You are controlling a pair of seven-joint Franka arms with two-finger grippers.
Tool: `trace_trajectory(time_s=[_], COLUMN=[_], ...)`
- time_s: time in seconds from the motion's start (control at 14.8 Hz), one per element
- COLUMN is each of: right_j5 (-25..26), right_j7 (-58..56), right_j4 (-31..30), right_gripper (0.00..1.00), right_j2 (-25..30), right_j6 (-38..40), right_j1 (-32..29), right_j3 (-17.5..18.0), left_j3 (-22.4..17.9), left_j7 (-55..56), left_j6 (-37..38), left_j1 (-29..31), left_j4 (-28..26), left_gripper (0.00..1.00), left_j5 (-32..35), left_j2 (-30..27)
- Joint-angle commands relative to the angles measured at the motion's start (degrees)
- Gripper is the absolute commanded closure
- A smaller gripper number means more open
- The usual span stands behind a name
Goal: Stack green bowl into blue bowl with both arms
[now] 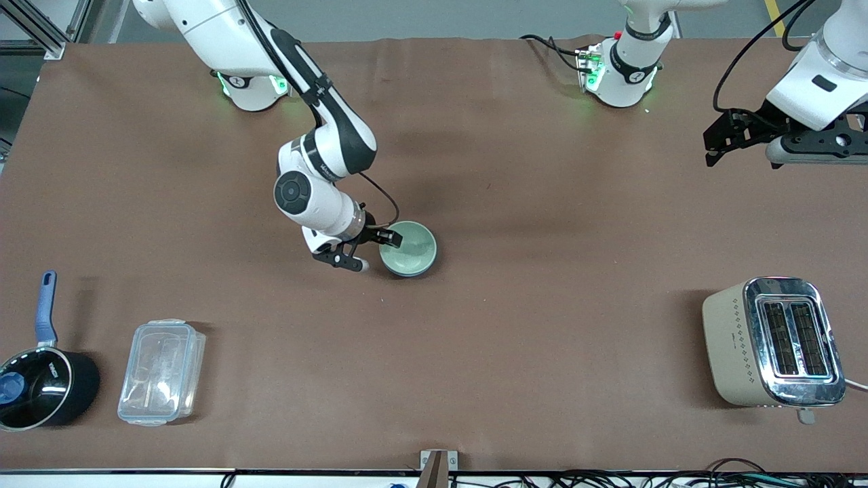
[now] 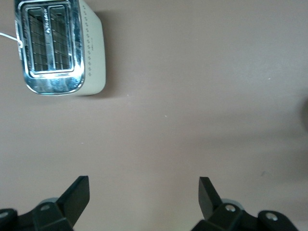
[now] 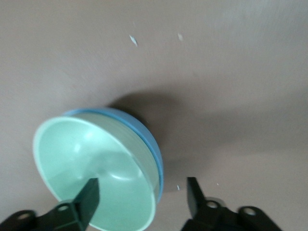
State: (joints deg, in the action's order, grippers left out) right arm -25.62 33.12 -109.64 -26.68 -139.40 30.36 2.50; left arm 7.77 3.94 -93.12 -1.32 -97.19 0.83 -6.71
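The pale green bowl (image 1: 409,247) sits nested inside the blue bowl (image 3: 147,134) at the middle of the table. Only the blue rim and outer wall show around the green one (image 3: 91,159). My right gripper (image 1: 374,251) is open at the bowls' edge toward the right arm's end. In the right wrist view (image 3: 143,187) one finger is over the green bowl's inside and the other is outside the blue wall, with gaps on both sides. My left gripper (image 1: 711,146) waits open and empty in the air over the left arm's end of the table (image 2: 144,185).
A beige and chrome toaster (image 1: 773,342) stands near the front camera at the left arm's end; it also shows in the left wrist view (image 2: 57,45). A black saucepan with a blue handle (image 1: 41,386) and a clear lidded container (image 1: 161,371) stand at the right arm's end.
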Motion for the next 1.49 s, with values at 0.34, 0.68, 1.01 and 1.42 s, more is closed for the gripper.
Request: trace_trajectory(time_s=[0.34,0.68,1.01,1.42], right_j5=[15.50,21.40,21.84,27.65], right_j7=[-2.26,-10.14,-25.01,-24.59], right_j4=[3.64,4.08,8.01,17.87], right_gripper=[0.00,0.00,0.00,0.00], right_j2=[16.21,24.03,29.85,29.94], right_j6=[21.80,27.51,36.28,52.02], right_j1=[-12.15,-21.12,-29.30,-33.17], right_j3=[-5.84,-5.84,-5.14,2.15], left_j3=[-0.21,-0.21,-0.21,-0.13], left_j7=[0.10,0.28,-0.51,-0.42], left_j6=[-0.05,-0.05,-0.05,-0.05], left_j1=[0.00,0.00,0.00,-0.18], left_j4=[2.18,2.18,4.82,5.08], left_gripper=[0.00,0.00,0.00,0.00], left_j5=[-1.53,-1.54,-0.74,-0.74], left_j2=[0.38,0.65,2.67,3.37])
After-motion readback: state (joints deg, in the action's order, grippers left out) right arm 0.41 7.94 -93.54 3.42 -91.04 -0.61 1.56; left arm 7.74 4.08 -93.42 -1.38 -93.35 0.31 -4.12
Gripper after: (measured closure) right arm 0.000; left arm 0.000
